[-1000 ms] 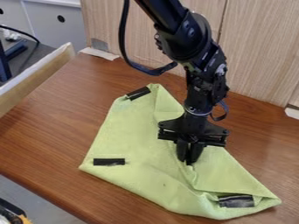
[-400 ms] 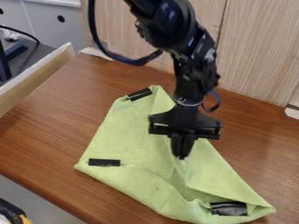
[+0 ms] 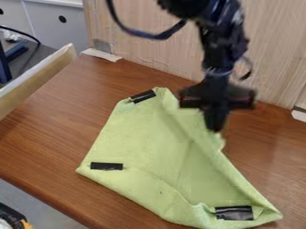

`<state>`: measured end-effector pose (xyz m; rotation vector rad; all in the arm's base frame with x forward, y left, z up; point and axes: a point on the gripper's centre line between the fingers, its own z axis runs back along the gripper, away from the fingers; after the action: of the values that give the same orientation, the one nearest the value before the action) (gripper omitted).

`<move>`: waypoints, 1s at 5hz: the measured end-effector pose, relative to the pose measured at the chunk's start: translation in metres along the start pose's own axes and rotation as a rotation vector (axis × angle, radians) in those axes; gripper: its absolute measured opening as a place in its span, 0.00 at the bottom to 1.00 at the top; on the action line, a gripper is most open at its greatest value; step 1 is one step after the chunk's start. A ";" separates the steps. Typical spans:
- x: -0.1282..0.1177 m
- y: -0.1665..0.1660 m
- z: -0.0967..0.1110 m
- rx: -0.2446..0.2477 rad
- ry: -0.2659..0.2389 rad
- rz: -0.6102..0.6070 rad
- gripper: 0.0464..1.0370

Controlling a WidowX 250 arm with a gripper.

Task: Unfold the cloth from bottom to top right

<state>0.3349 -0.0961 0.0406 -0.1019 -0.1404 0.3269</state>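
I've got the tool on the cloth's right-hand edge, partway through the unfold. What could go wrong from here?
The tool seems to pinch only a small bit of the cloth's edge, so that edge might slip free and flop back. The cloth lies loose on the table, so a hard pull may drag all of it rather than open it. The crease beside the lower-right black strip could stay bunched.
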 end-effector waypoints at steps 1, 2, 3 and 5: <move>0.018 -0.030 0.002 -0.023 -0.025 -0.069 0.02; 0.026 -0.056 -0.009 -0.042 -0.023 -0.127 0.02; 0.023 -0.069 -0.027 -0.052 0.004 -0.187 0.02; 0.017 -0.076 -0.059 0.008 0.025 -0.258 0.02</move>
<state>0.3836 -0.1662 -0.0058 -0.0791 -0.1258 0.0684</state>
